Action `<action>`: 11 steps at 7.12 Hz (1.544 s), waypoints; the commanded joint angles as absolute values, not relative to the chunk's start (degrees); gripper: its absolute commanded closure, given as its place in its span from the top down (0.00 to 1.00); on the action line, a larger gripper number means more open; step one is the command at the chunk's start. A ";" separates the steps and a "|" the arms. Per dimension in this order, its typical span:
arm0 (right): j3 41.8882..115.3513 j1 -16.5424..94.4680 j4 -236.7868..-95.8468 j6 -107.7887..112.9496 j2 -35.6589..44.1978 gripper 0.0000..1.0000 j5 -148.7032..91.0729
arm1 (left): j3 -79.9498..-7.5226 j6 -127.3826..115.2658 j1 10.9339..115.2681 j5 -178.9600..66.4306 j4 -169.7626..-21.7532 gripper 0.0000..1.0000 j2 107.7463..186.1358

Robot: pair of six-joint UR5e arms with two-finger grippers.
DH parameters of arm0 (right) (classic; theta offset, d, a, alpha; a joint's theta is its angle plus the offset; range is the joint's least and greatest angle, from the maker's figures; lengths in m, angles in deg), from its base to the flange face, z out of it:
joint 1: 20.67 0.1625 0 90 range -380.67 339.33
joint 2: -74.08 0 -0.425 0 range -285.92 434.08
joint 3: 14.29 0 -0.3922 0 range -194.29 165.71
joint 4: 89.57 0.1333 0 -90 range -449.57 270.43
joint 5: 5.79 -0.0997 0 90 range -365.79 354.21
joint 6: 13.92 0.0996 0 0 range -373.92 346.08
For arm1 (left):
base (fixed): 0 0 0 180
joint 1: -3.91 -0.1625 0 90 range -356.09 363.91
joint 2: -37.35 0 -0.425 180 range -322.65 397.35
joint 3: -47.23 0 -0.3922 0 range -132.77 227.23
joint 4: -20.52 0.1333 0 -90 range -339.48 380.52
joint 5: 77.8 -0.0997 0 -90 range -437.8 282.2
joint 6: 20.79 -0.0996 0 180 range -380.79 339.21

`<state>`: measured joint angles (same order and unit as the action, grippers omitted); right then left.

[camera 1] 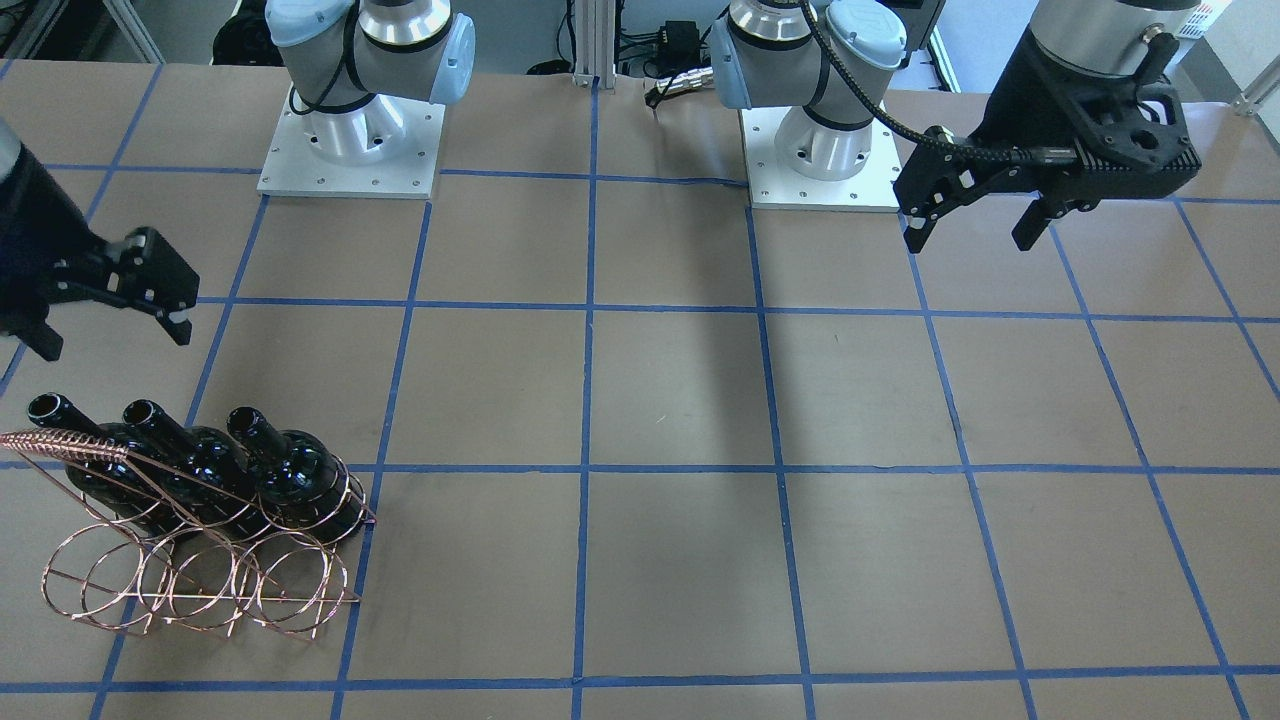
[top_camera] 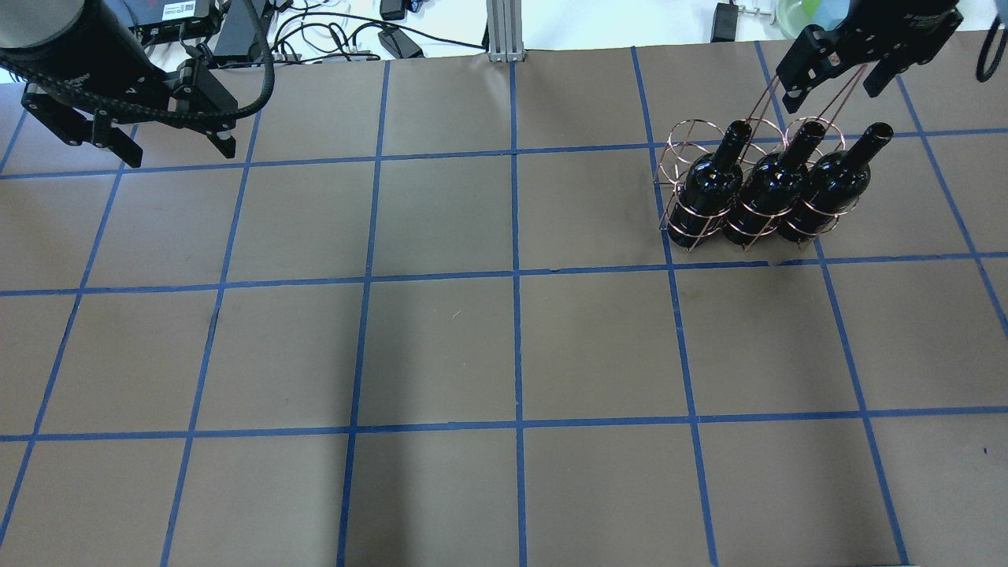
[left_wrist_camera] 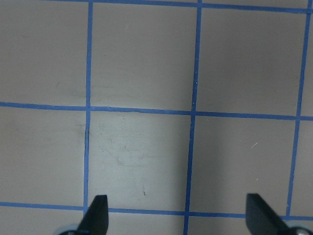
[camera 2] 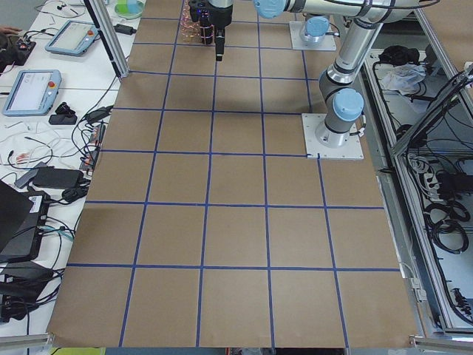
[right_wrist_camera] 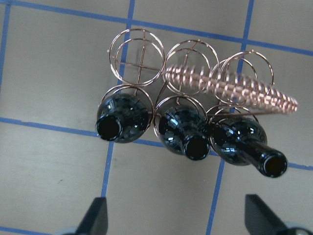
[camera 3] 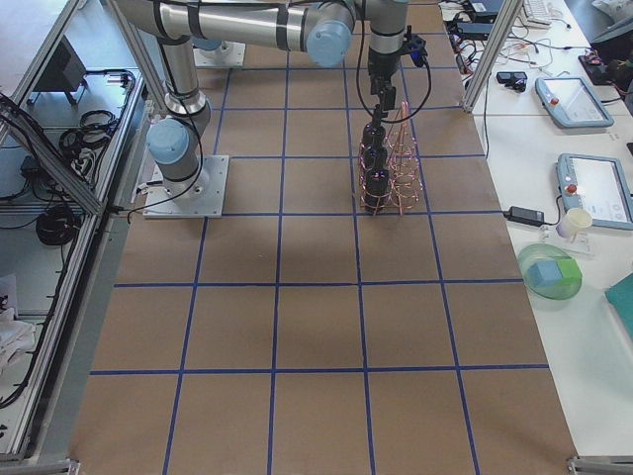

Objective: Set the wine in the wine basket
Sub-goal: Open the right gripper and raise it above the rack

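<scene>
Three glossy black wine bottles stand side by side in the copper wire basket (top_camera: 683,143): left (top_camera: 705,185), middle (top_camera: 768,185) and right (top_camera: 835,177). They fill the row of rings nearer the robot, and the far row of rings (right_wrist_camera: 139,49) is empty. The coiled handle (right_wrist_camera: 230,85) runs over the basket. My right gripper (top_camera: 835,90) is open and empty, above and just beyond the bottle necks; it also shows in the wrist view (right_wrist_camera: 178,220). My left gripper (top_camera: 177,150) is open and empty over bare table at the far left.
The table is brown paper with a blue tape grid (top_camera: 516,276). The two arm bases (camera 1: 350,130) (camera 1: 825,140) stand at the robot's edge. Cables and tablets lie beyond the far edge (top_camera: 331,35).
</scene>
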<state>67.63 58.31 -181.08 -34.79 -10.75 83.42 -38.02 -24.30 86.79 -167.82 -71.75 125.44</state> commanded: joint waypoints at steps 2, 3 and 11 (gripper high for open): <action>72.34 63.76 -175.17 -32.40 -20.12 1.00 83.15 | -38.11 -24.30 86.79 -167.97 -71.85 1.00 125.41; 75.42 67.27 -175.61 -24.46 -21.62 1.00 83.33 | -38.20 -24.30 86.79 -167.97 -71.85 1.00 125.41; 69.20 71.53 -175.80 -21.04 -21.63 1.00 83.68 | -38.46 -24.30 86.79 -167.97 -71.68 1.00 125.33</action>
